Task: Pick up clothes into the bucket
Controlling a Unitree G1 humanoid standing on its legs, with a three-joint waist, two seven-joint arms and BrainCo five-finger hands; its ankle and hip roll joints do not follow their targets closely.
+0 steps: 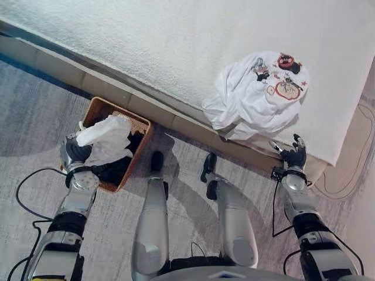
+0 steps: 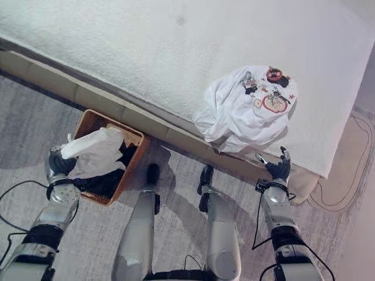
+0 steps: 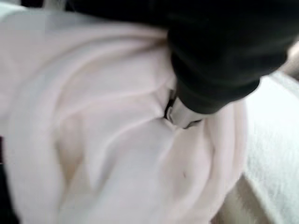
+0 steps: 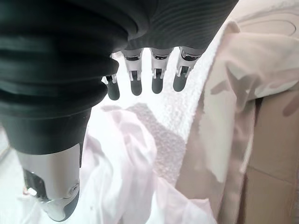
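Right hand [image 1: 295, 154] relaxed, fingers straight, just below the printed white shirt [image 1: 258, 96] at frame right, bunched on the bed [image 1: 176, 47]. Left hand [image 1: 75, 153] clutching pale cloth [image 1: 105, 139] over the basket [image 1: 96, 110].

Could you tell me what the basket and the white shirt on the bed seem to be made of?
Basket: apparently woven wicker or rattan, matte brown, with a visible weave on the rim. White shirt: soft thin fabric, probably cotton jersey, crumpling into loose folds, with a printed design.
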